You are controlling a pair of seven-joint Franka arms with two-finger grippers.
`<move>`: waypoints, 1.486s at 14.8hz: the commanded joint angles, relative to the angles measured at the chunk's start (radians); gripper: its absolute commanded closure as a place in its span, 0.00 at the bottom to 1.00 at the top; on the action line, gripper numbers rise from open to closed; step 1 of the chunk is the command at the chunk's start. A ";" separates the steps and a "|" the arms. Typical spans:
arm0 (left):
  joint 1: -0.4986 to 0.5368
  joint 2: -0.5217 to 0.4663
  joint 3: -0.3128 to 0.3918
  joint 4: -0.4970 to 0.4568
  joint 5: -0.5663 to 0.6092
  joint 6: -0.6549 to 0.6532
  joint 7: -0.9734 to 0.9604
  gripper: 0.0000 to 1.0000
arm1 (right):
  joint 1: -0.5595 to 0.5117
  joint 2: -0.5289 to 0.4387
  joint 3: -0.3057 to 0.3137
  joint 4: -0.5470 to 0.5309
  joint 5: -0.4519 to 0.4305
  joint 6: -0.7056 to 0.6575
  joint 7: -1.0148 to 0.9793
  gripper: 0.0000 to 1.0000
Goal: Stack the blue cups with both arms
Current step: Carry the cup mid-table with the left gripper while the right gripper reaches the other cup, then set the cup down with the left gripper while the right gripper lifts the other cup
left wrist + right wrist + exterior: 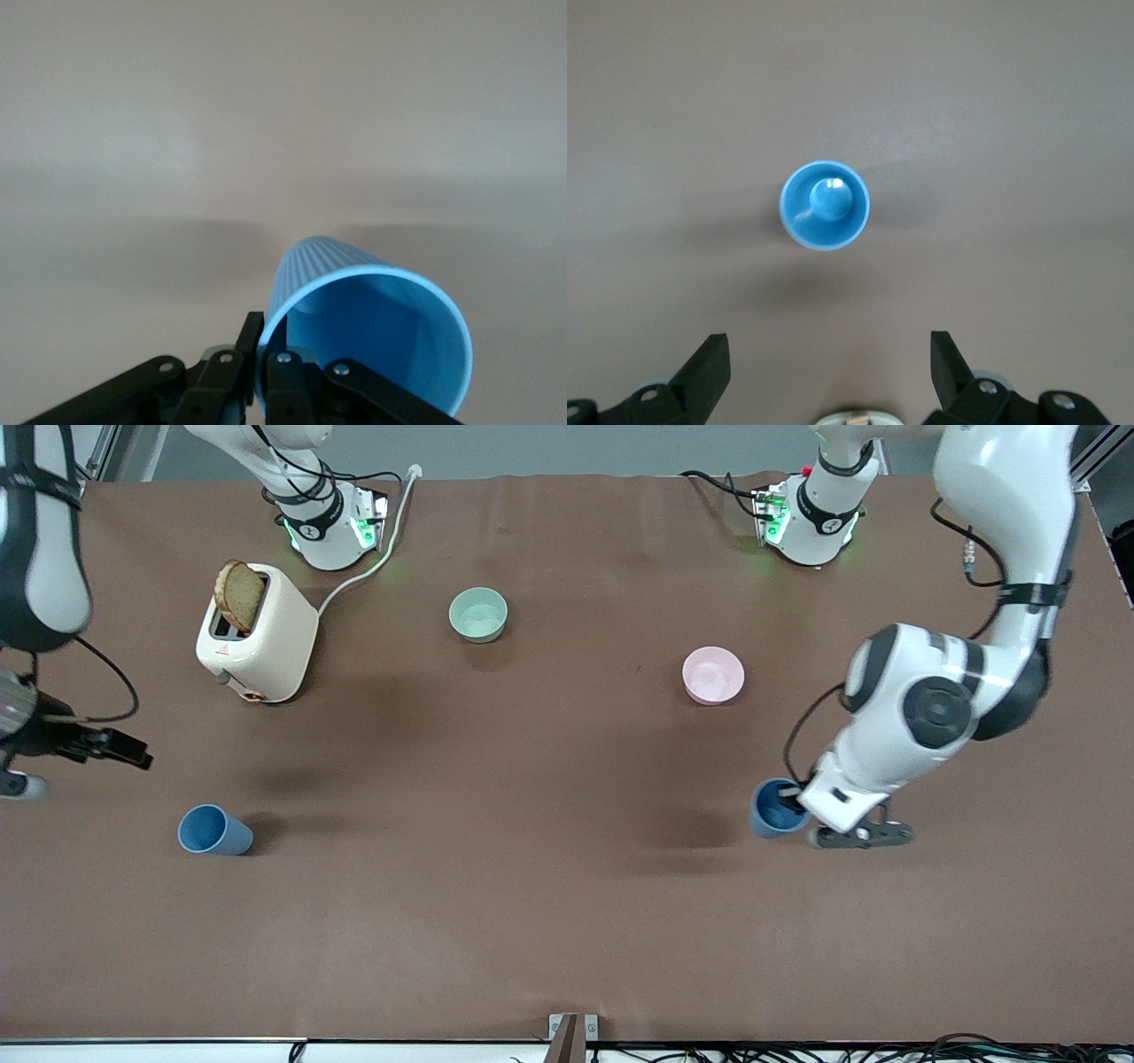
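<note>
One blue cup [213, 831] stands upright near the right arm's end of the table. It shows from above in the right wrist view [825, 205]. My right gripper [120, 748] hangs high above the table by that cup, open and empty [830, 350]. The second blue cup [776, 809] is near the left arm's end, nearer to the front camera than the pink bowl. My left gripper [795, 797] is shut on its rim [264, 354], with one finger inside and one outside the cup [372, 328]. This cup is lifted off the table.
A cream toaster [257, 646] with a slice of bread in it stands near the right arm's base, its white cable running to the table's edge. A pale green bowl [478, 614] and a pink bowl [713, 675] sit mid-table.
</note>
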 commanded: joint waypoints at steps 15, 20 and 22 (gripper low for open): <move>-0.405 0.241 -0.002 0.104 -0.031 0.142 -0.502 1.00 | 0.013 0.321 -0.068 -0.014 0.218 0.380 -0.222 0.91; -0.409 0.241 -0.002 0.104 -0.030 0.143 -0.503 0.95 | 0.014 0.317 -0.064 -0.001 0.216 0.366 -0.212 1.00; -0.411 0.238 -0.001 0.104 -0.027 0.143 -0.500 0.22 | 0.013 0.295 -0.041 0.008 0.216 0.332 -0.208 0.99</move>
